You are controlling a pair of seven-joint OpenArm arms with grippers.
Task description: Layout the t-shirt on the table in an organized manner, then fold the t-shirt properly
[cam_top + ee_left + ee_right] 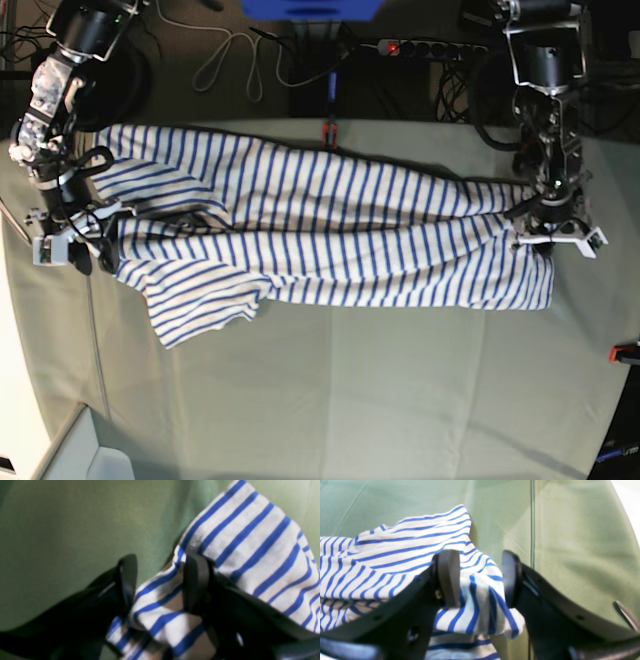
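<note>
Lying stretched across the far half of the pale grey-green cloth-covered table (350, 390), the white cotton t-shirt with blue stripes (330, 240) spans between 2 arms. Left gripper (160, 582) and right gripper (480, 580) stand parted, fabric between. Cables and a power strip (420, 46) lie beyond.

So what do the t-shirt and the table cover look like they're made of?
The t-shirt: soft knit, probably cotton, matte white with blue stripes; it bunches and drapes in folds. The table cover: pale green matte cloth, maybe felt; faint creases, no shine.
</note>
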